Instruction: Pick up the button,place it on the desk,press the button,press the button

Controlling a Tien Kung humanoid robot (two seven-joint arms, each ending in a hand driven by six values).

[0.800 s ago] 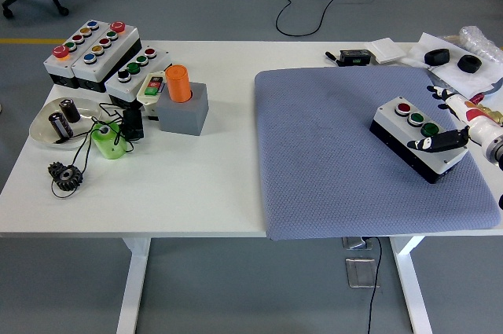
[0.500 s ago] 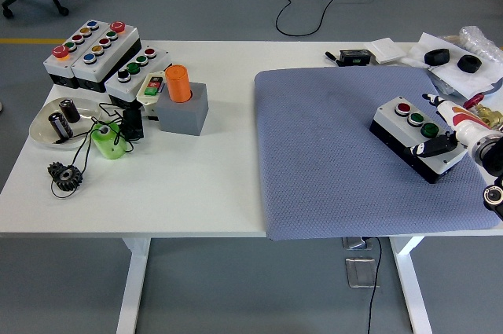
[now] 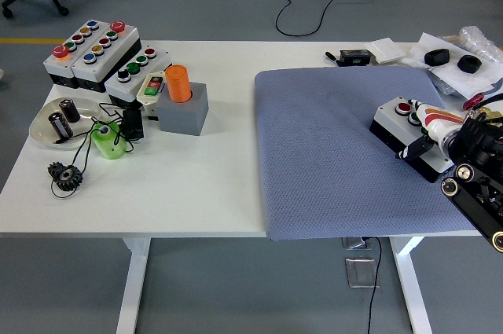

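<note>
The right arm (image 3: 479,192) enters from the lower right corner of the frame, black, with round joints showing along its forearm. It reaches up and leftward to the right middle of the frame. Its hand (image 3: 431,131) has a white and red back, and one dark finger (image 3: 414,149) points down and left. The left arm is out of sight.

The right hand (image 3: 428,133) has moved in from the picture's right edge over the grey, black-based button box (image 3: 397,131), now covering its green buttons and right end. More of the black right arm (image 3: 475,192) now shows at the lower right.
</note>
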